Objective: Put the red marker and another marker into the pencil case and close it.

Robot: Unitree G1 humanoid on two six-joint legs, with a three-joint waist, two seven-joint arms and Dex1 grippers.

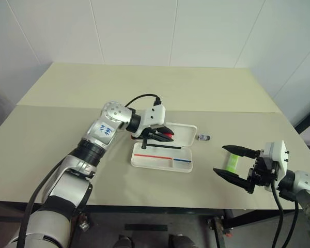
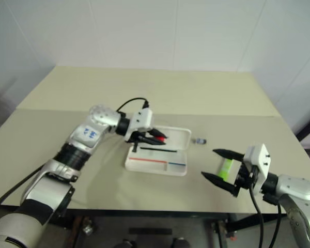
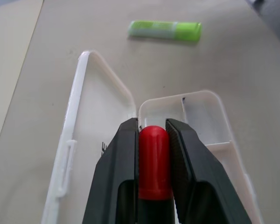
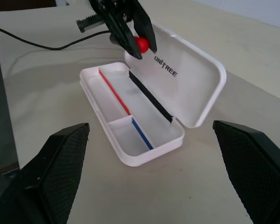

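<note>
Centrally, the left gripper [image 1: 163,135] pinches the red marker [image 3: 153,161] above the open pencil case [image 1: 163,161], poised for release. Right of it, the right gripper [image 1: 231,163] hovers spread wide and empty astride the light-green marker [image 1: 231,164] on the table [image 1: 51,129], ready to grasp.

Pencil case [image 1: 161,160] mid-table [image 1: 51,134], marker [image 1: 231,164] to its right, perhaps a cap [image 1: 203,137] between.
</note>
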